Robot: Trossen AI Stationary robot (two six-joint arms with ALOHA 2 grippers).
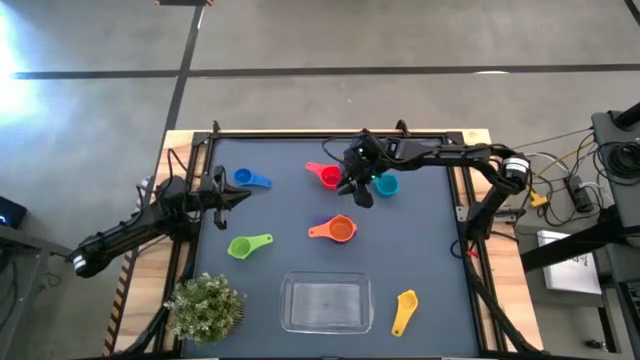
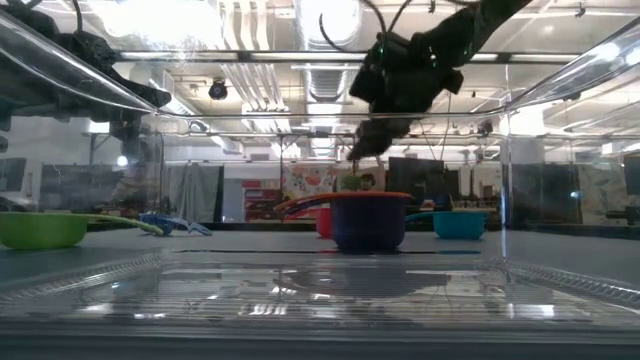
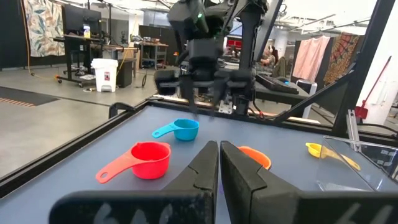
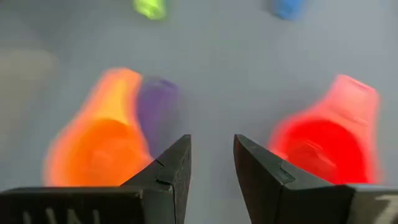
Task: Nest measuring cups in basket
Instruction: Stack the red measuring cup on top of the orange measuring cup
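My right gripper hangs open above the table's far middle, between the red-pink cup and the teal cup; in its wrist view the open fingers stand over bare table. The orange cup sits inside the purple cup. The blue cup, green cup and yellow cup lie on the mat. The clear basket stands at the near edge. My left gripper is shut and waits at the left, beside the blue cup.
A bushy green plant stands at the near left corner, left of the basket. A raised black frame borders the dark mat. Open mat lies between the orange cup and the basket.
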